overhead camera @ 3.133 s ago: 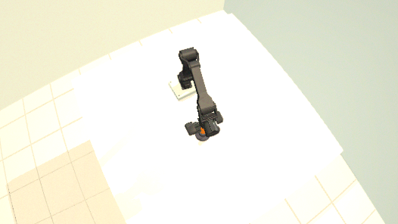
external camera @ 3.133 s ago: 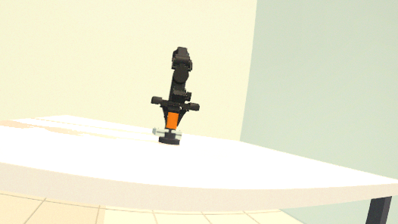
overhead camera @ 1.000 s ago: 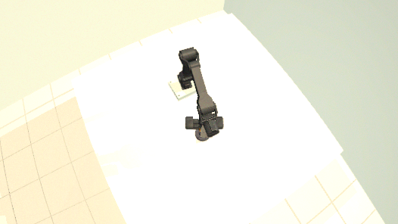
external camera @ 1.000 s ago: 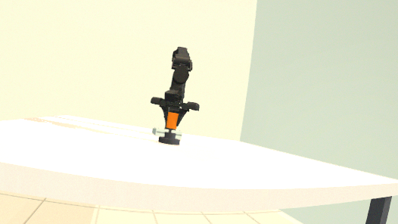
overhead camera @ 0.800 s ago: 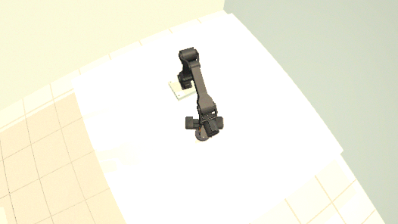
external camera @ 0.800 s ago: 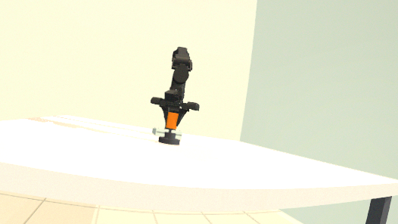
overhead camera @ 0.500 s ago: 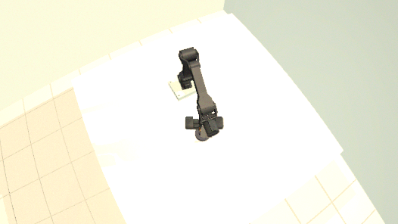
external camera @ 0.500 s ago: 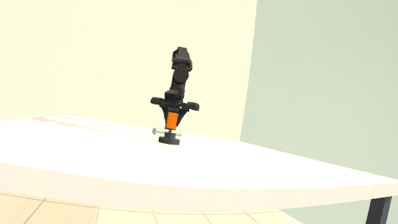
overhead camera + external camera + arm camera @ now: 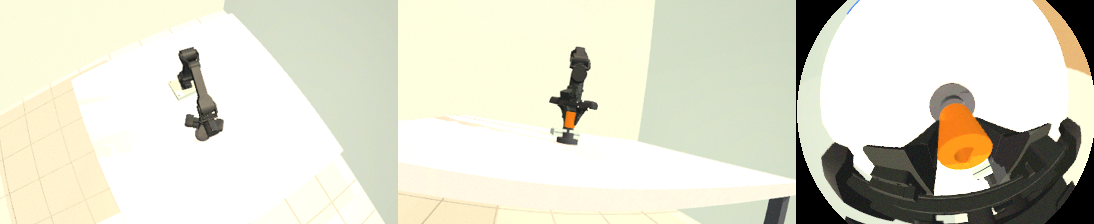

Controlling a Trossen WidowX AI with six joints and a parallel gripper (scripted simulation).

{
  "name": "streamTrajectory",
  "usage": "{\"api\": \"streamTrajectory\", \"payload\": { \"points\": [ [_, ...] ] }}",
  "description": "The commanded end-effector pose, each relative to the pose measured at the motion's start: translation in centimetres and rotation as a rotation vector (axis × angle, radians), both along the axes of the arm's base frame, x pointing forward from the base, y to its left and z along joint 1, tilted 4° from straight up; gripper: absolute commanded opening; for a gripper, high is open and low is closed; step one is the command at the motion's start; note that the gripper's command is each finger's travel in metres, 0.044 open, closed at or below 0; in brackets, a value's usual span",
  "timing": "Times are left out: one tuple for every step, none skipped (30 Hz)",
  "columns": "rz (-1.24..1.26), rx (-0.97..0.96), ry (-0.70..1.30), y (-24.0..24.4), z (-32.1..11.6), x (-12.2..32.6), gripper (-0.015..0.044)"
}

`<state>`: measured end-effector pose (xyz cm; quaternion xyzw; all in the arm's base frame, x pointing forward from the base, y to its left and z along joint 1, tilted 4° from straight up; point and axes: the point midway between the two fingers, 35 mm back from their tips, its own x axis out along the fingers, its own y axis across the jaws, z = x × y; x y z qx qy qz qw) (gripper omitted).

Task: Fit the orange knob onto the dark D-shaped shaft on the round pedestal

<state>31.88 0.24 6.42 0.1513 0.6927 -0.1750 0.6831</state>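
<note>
The orange knob (image 9: 570, 119) (image 9: 963, 131) is held between the fingers of my gripper (image 9: 570, 124) (image 9: 957, 122), which is shut on it. The knob leans slightly in the exterior view. The round dark pedestal (image 9: 202, 137) (image 9: 567, 141) (image 9: 937, 102) stands on the table below the knob. A short thin piece of the dark shaft (image 9: 568, 130) shows between the knob's lower end and the pedestal's raised middle, so the knob is not down against the pedestal. Whether the shaft's tip is inside the hole is hidden. The flat sides cannot be seen.
The arm's pale base plate (image 9: 176, 91) lies on the white table (image 9: 265, 113) (image 9: 644, 166) behind the pedestal. The arm (image 9: 200, 83) (image 9: 579, 72) reaches over from it. The table's near edge shows in the exterior view.
</note>
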Motion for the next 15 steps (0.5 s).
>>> {"api": "streamTrajectory", "payload": {
  "points": [
    [-0.055,-0.003,-0.003,-0.02,-0.12,0.03,0.0000],
    [-0.055,-0.003,-0.003,-0.02,-0.17,0.00,0.0000],
    [-0.055,-0.003,-0.003,-0.02,-0.21,-0.03,0.0000],
    [-0.055,-0.003,-0.003,-0.02,-0.24,-0.05,0.0000],
    [-0.055,-0.003,-0.003,-0.02,-0.25,-0.09,0.0000],
    [-0.055,-0.003,-0.003,-0.03,-0.24,-0.10,0.0000],
    [-0.055,-0.003,-0.003,-0.03,-0.23,-0.10,0.0000],
    [-0.055,-0.003,-0.003,-0.03,-0.29,-0.09,0.0000],
    [-0.055,-0.004,-0.003,-0.04,-0.39,-0.07,0.0000],
    [-0.055,-0.004,-0.003,-0.04,-0.41,-0.05,0.0000],
    [-0.055,-0.004,-0.003,-0.04,-0.34,-0.05,0.0000],
    [-0.055,-0.004,-0.003,-0.04,-0.34,-0.05,0.0000],
    [-0.055,-0.004,-0.003,-0.04,-0.34,-0.05,0.0000],
    [-0.055,-0.004,-0.003,-0.05,-0.34,-0.04,0.0000],
    [-0.055,-0.004,-0.003,-0.05,-0.38,-0.03,0.0000]
  ]
}}
